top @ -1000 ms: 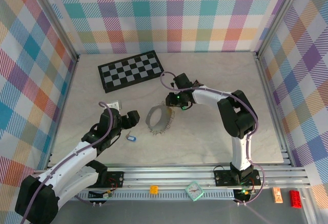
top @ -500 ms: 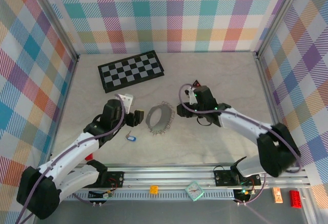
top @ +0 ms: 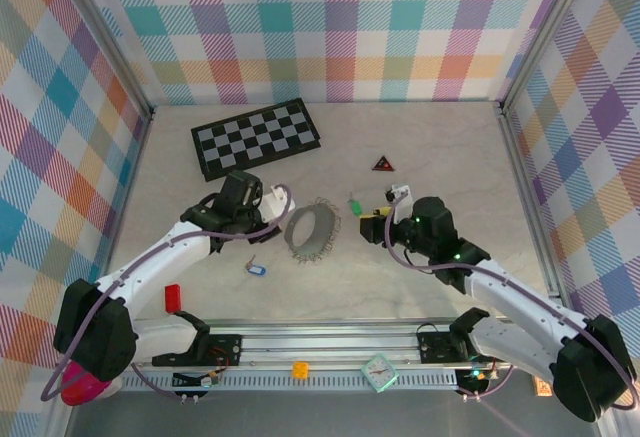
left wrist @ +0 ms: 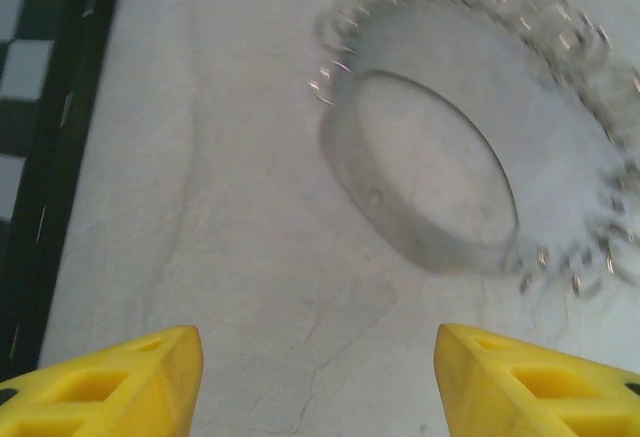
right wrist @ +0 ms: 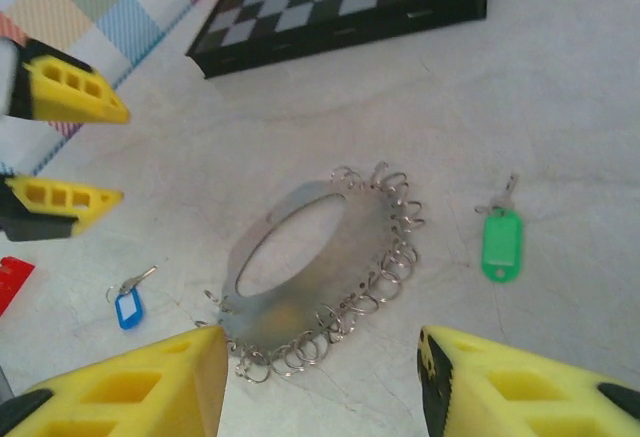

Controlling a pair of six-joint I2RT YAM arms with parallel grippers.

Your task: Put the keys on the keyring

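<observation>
Two open, empty pairs, left fingers (left wrist: 130, 377) and right fingers (right wrist: 520, 387), flank the keyring (right wrist: 350, 247); green key (right wrist: 500, 242) and blue key (right wrist: 128, 309) lie loose nearby.

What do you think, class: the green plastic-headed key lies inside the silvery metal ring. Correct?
Not inside: the green plastic-headed key lies outside the silvery metal ring, apart from it, as the right wrist view shows.

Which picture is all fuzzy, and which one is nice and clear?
Left wrist view: fuzzy, with the keyring and its little loops smeared. Right wrist view: clear, with the keyring's loops, the green key and the blue key all crisp. Top external view: sharp and evenly lit, but everything looks small.
</observation>
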